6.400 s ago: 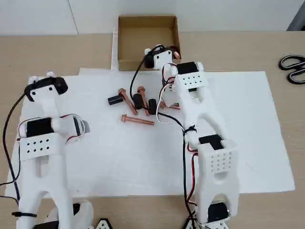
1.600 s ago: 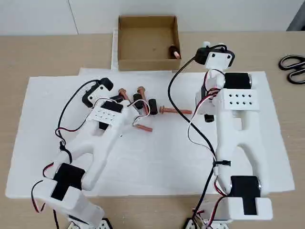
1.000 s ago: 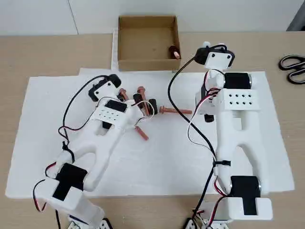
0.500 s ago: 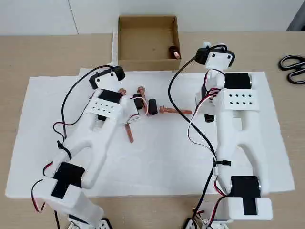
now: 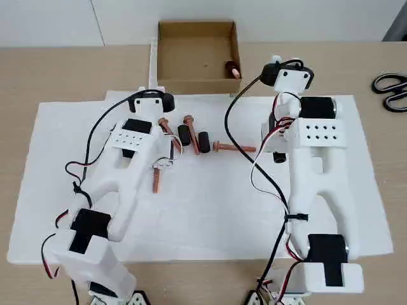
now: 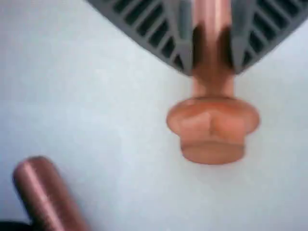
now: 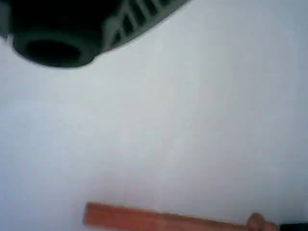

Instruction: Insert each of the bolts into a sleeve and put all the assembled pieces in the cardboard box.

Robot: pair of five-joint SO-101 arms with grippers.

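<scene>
Cardboard box (image 5: pixel 191 86) at far side of table (image 5: pixel 63 70), against far edge of white sheet (image 5: pixel 210 216). One assembled piece (image 5: pixel 233 68) in box's right corner.

Left arm (image 5: pixel 127 165) slants across sheet's left half. Left gripper (image 5: pixel 160 164) clamps copper bolt (image 5: pixel 156 181), shank pointing toward near edge.

Mid-sheet: loose bolts (image 5: pixel 166 129) and loose sleeves (image 5: pixel 184 135) clustered; one more bolt (image 5: pixel 234 148) flat just right of them.

Right arm (image 5: pixel 315 133) over sheet's right half, black sleeve (image 5: pixel 278 157) showing beneath wrist.

Scissors (image 5: pixel 391 89) on bare table, far right.

Copper bolts (image 5: pixel 232 148) lie among black sleeves (image 5: pixel 204 141), one bolt (image 6: pixel 211 130) clamped; a seemingly assembled piece (image 5: pixel 233 68) sits in the cardboard box (image 5: pixel 164 57).
</scene>
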